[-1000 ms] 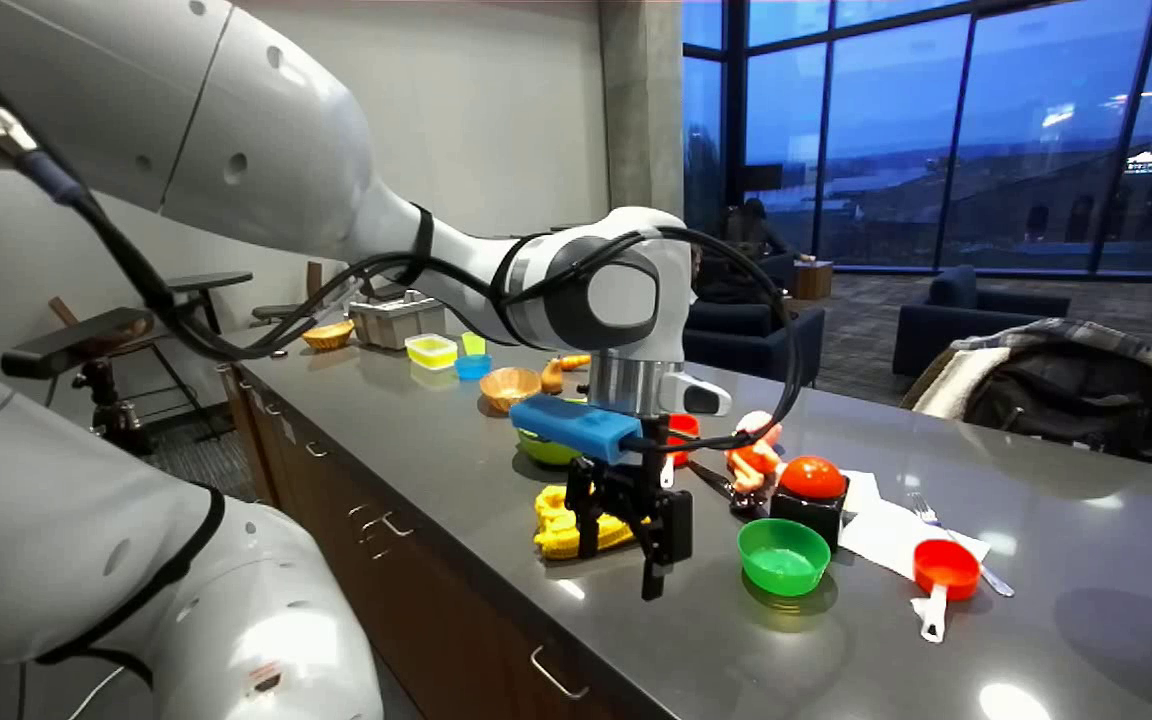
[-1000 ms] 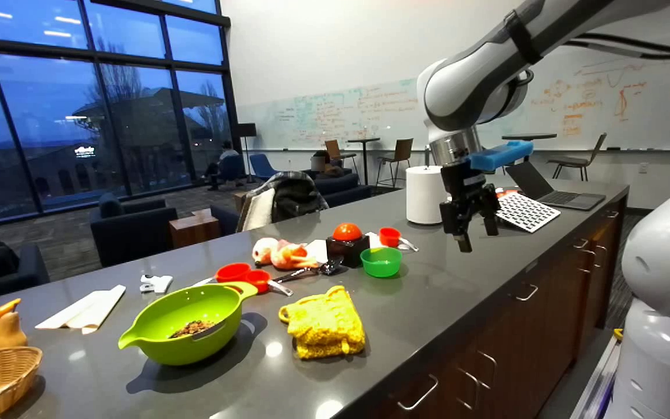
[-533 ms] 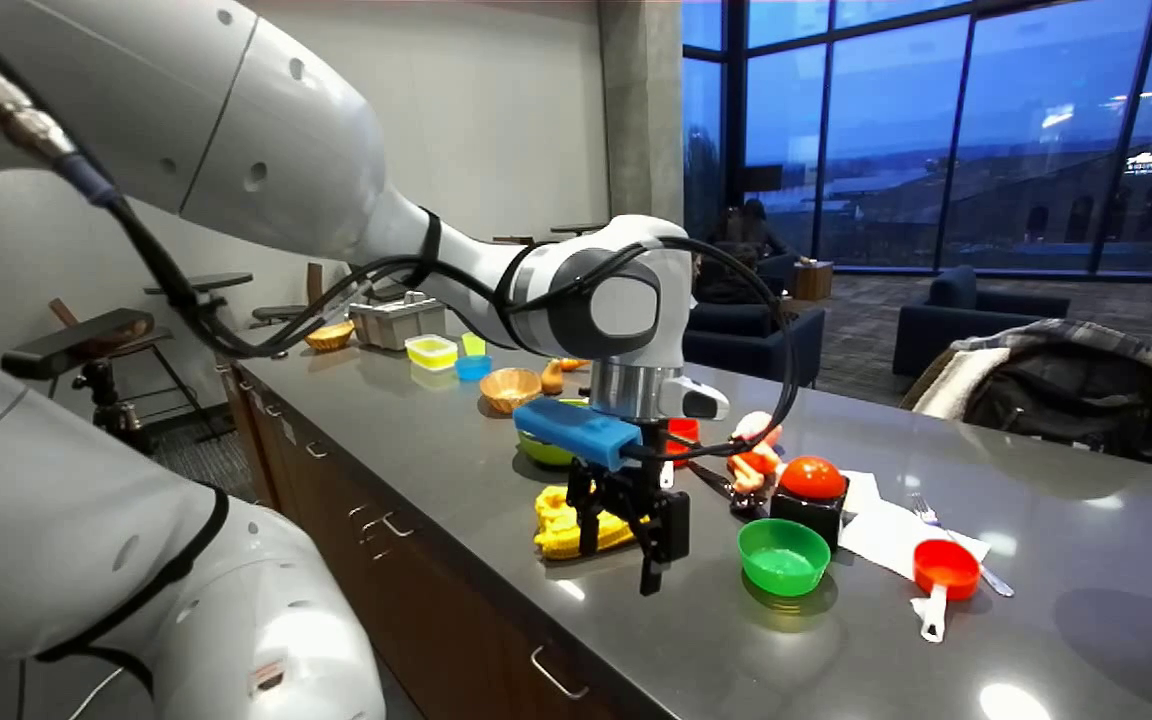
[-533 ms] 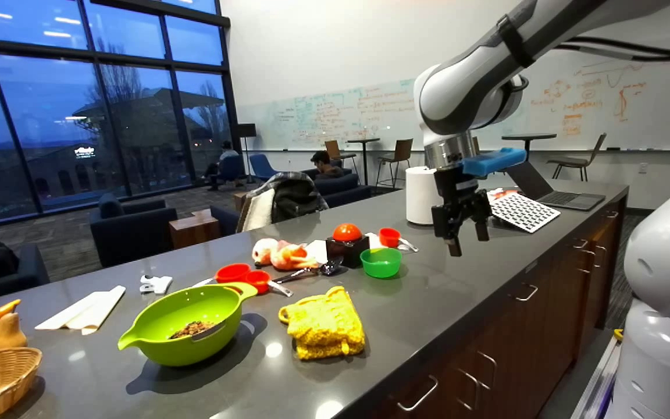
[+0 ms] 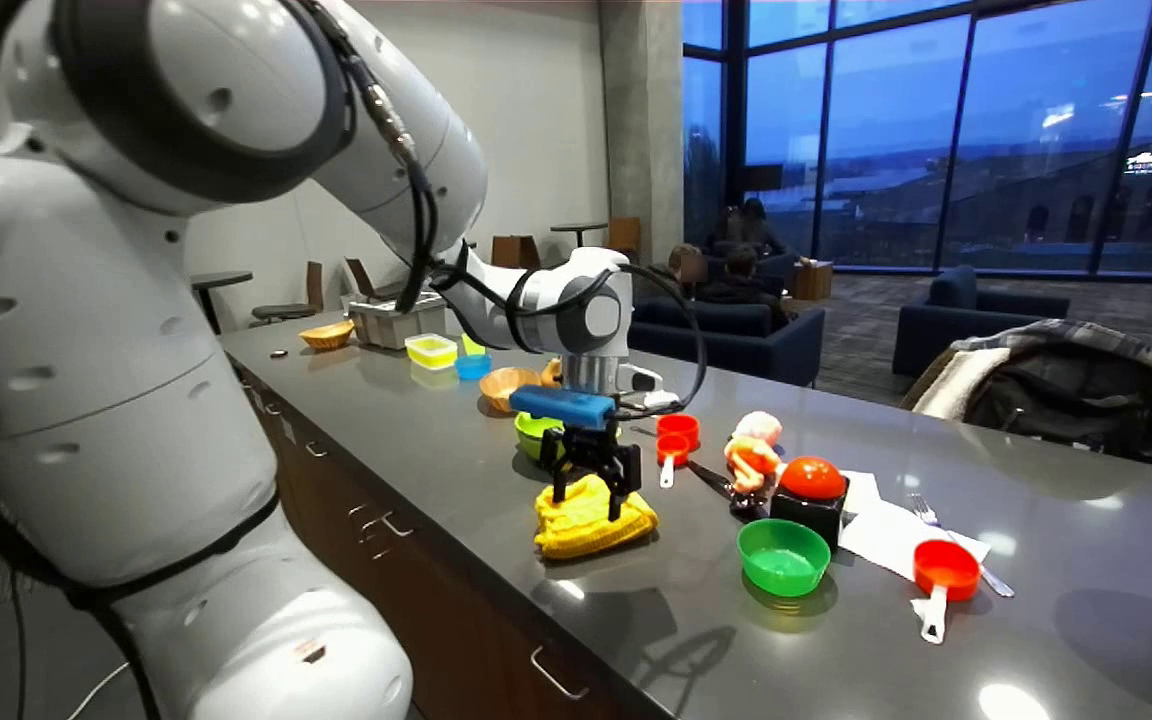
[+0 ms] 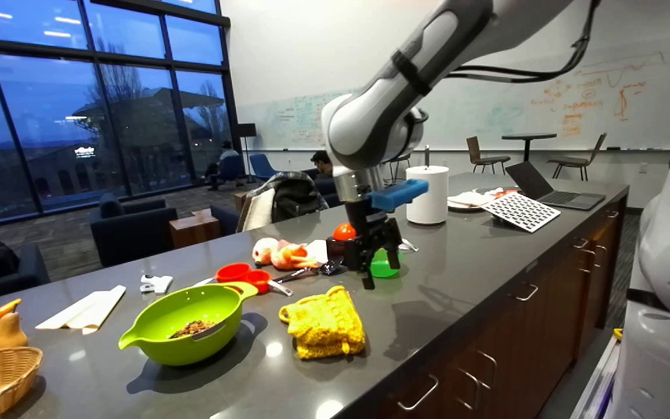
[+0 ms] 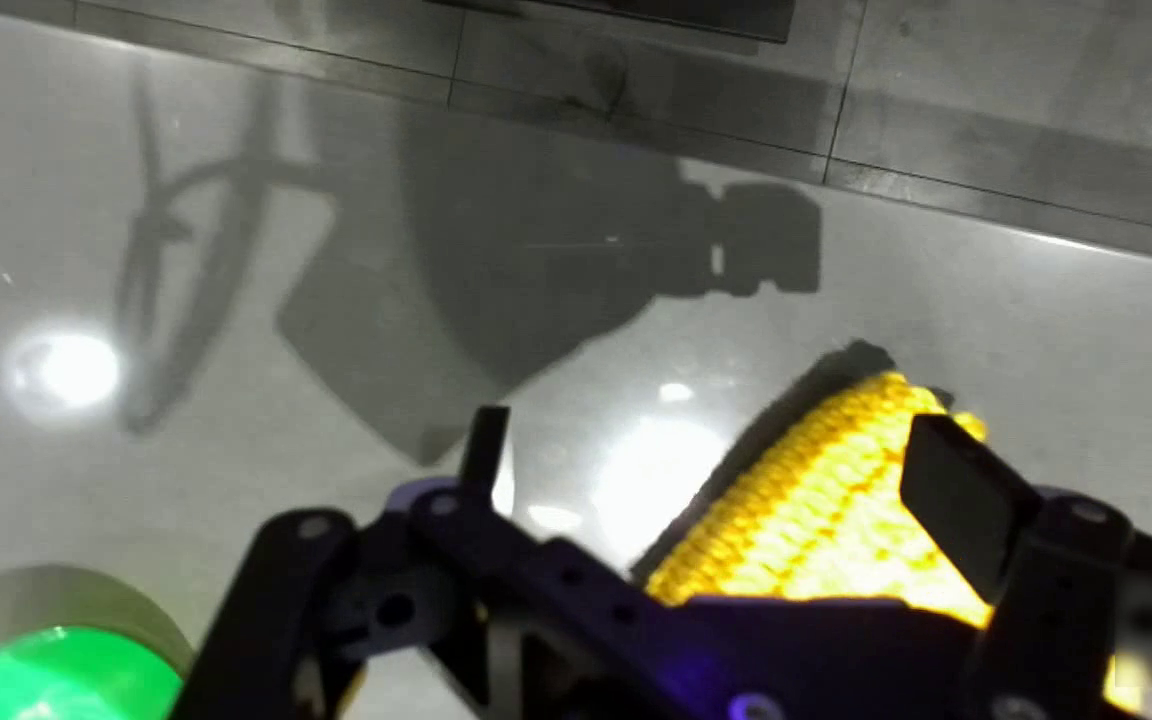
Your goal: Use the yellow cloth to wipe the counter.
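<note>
- Step, as judged: you are lining up for a grasp on the yellow cloth; wiping is not yet begun.
- Tool: your gripper is released, its fingers spread apart around nothing, raised above the counter.
- Cloth: lies on the counter, apparently folded. In an exterior view it is just right of the lime bowl, not touching; the small green bowl stands farther and to the right, the red cups farther and to the left.
- Aim: in the wrist view the cloth shows mostly under the right finger, so you probably need a shift left, as that exterior view sees it, to centre on it. Near-far error: cannot tell.
- Descent: come straight down, one finger each side of a thick fold; slow near the surface, since the tips could scrape it.
- Closing: take several layers. A shallow pinch would likely slip or unfold the cloth.
- Check: tug gently sideways before you commit to a stroke.
- Wiping: keep fabric between tips and counter, press lightly, and favour strokes to the right along the near side, away from the lime bowl.
</note>
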Robot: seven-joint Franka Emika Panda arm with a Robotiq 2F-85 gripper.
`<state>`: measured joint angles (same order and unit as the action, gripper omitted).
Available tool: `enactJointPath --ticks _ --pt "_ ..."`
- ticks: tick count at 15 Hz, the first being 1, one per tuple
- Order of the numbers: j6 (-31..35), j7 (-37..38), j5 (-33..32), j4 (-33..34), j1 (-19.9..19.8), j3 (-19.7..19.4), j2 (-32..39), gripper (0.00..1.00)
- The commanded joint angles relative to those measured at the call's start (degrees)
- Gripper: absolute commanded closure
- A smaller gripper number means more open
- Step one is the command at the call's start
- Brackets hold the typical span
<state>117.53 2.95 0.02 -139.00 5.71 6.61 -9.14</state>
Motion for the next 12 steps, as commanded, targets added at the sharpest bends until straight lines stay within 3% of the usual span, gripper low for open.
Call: enactJointPath --ticks 1,6,12 --pt "-3.47 4.58 -4.87 12.09 2.50 3.62 8.68 0.00" --pt "-2.43 7.79 -10.39 20.75 4.57 4.46 12.58 0.00" --pt "-0.97 6.39 -8.90 21.83 4.62 4.20 12.38 0.00"
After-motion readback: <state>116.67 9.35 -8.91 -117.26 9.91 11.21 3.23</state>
